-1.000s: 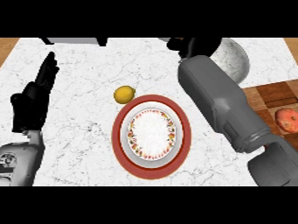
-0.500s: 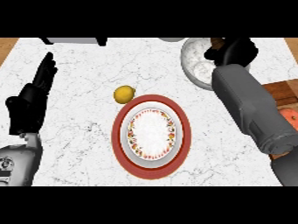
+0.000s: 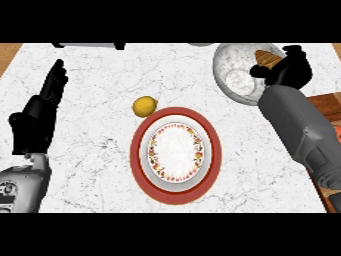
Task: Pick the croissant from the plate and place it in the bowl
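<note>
Croissant (image 3: 267, 57): a brown tip was seen over the bowl's 3 o'clock rim, at about 1 o'clock in the view; most of it was hidden by the right hand.
Right hand (image 3: 289, 69): it was curled round the croissant at the bowl's 3 o'clock edge, the fingers closed on it and not yet let go.
Bowl (image 3: 236, 75): a pale, speckled bowl was set at 1 o'clock from the plate; apart from the croissant's tip, nothing could be made out inside it.
Step in hand: the release was judged to be due. It would be done best with the croissant carried further over the bowl's middle, lowered, and the fingers opened only once it was well inside the rim.
Plate (image 3: 176, 188): a red-rimmed plate with a patterned white centre lay at mid-view; no croissant was left on it.
Yellow fruit (image 3: 145, 106): it lay on the counter just beside the plate's 11 o'clock rim.
Cutting board (image 3: 335, 107): it was seen at 3 o'clock, partly hidden by the right forearm, with a red item on it.
Left hand (image 3: 40, 115): it was held at 9 o'clock with fingers straight, resting and grasping nothing.
</note>
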Controlling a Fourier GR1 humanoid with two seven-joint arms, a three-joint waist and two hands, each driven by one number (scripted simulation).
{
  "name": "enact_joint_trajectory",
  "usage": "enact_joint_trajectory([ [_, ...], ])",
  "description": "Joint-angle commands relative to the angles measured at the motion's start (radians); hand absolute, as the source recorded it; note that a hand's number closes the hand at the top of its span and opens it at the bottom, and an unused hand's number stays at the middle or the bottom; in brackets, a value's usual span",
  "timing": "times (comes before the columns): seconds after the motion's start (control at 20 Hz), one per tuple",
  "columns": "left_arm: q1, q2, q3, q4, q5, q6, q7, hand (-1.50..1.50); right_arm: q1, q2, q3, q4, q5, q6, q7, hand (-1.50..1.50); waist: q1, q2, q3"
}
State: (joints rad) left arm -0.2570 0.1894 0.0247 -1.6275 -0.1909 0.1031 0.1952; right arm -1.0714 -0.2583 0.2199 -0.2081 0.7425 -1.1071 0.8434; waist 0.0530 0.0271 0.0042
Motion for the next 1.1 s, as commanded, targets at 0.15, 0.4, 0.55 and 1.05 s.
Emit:
enact_joint_trajectory([
  [0.15,0.020,-0.013,-0.008,-0.020,0.004,-0.001,0.001,0.00,0.107,-0.018,-0.117,-0.192,-0.170,-0.017,-0.292,-1.50,0.010,0.002,0.002],
  [0.4,-0.012,0.019,0.035,0.015,0.030,-0.026,-0.006,0.00,0.148,-0.034,-0.191,-0.270,-0.266,-0.060,-0.461,-1.50,-0.010,-0.006,0.000],
  [0.55,0.040,-0.024,-0.010,0.031,-0.017,0.009,-0.047,0.00,0.186,-0.025,-0.243,-0.314,-0.334,-0.047,-0.554,-1.50,-0.023,-0.013,-0.001],
  [1.05,0.053,0.021,0.053,-0.022,-0.003,-0.008,0.001,0.00,0.518,0.078,-0.216,-0.788,-0.454,0.021,-0.678,-1.50,-0.062,-0.033,-0.004],
])
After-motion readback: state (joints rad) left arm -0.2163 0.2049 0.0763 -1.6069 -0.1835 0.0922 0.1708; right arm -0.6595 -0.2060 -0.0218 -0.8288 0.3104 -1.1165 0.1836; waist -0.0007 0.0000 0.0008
